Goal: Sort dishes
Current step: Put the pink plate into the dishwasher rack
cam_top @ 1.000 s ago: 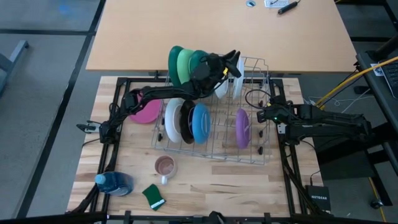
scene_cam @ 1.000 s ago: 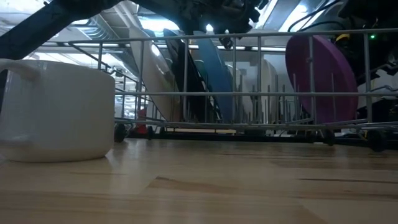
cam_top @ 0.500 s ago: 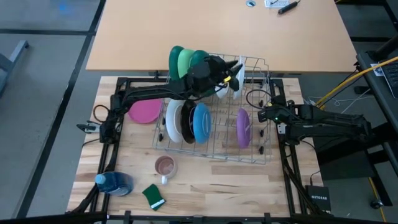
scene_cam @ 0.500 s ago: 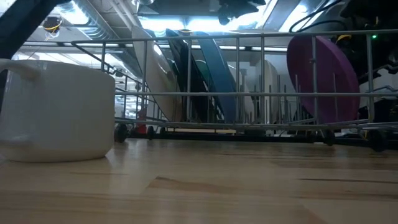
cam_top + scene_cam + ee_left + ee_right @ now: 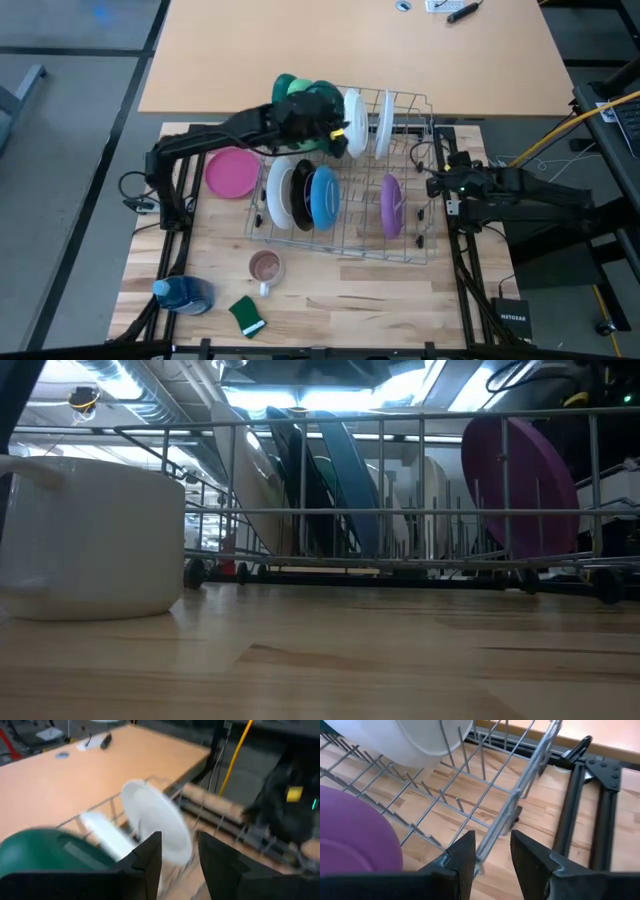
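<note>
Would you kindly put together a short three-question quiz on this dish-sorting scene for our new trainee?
1. True or false: the pink plate stands inside the wire rack.
2. Which plate stands nearest the right gripper? A) blue plate B) purple plate C) black plate
3. Fill in: the left gripper hovers over the rack's ____ end, beside the dark green plate.

Key
1. False: it lies flat on the table, left of the rack.
2. B.
3. Far; its jaws are empty, just apart.
</note>
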`<state>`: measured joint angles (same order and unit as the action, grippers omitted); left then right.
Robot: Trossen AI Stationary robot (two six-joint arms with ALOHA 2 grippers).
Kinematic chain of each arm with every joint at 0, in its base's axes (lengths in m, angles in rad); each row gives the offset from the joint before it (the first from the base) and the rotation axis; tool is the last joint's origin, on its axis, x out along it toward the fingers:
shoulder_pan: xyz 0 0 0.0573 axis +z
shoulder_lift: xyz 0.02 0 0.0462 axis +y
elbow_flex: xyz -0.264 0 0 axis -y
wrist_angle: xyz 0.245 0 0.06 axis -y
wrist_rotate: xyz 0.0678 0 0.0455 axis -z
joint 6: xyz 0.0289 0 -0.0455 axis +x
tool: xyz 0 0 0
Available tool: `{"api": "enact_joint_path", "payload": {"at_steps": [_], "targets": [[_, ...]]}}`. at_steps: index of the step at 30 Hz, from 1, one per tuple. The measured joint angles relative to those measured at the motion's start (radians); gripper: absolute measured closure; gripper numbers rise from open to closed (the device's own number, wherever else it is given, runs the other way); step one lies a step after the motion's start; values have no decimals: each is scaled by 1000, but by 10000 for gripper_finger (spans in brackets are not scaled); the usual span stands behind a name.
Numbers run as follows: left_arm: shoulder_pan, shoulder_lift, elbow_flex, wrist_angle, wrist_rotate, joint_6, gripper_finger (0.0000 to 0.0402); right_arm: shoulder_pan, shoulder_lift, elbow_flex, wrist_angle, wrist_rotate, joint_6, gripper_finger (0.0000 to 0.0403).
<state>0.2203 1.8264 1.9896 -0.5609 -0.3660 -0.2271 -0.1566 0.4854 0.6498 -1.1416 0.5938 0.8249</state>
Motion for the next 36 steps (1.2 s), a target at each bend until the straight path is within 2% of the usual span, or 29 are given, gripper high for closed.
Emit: {"api": "enact_joint_path", "payload": {"at_steps": [5,11,15,18,27,31,36], "targets": [[2,-78,0,-240,-3,54,285,-1,-22,60,-62,1,2,276],[13,-142,0,-612,-5,123,285,-1,-39,95,-66,0,-15,276],[18,-142,-5,-887,-4,85,285,-1,-39,106,-63,-2,-21,276],[18,-154,-45,-1010,-4,55,285,-1,-38,106,-63,-3,-21,276],[52,-300,-299,-1006,45,100,285,-1,-38,106,-64,-50,-21,276],[98,-435,-455,-949,49,53,285,-1,-38,106,-64,-56,-21,276],[139,-629,-693,-799,57,-22,285,-1,-38,106,-63,-56,-21,276]]}}
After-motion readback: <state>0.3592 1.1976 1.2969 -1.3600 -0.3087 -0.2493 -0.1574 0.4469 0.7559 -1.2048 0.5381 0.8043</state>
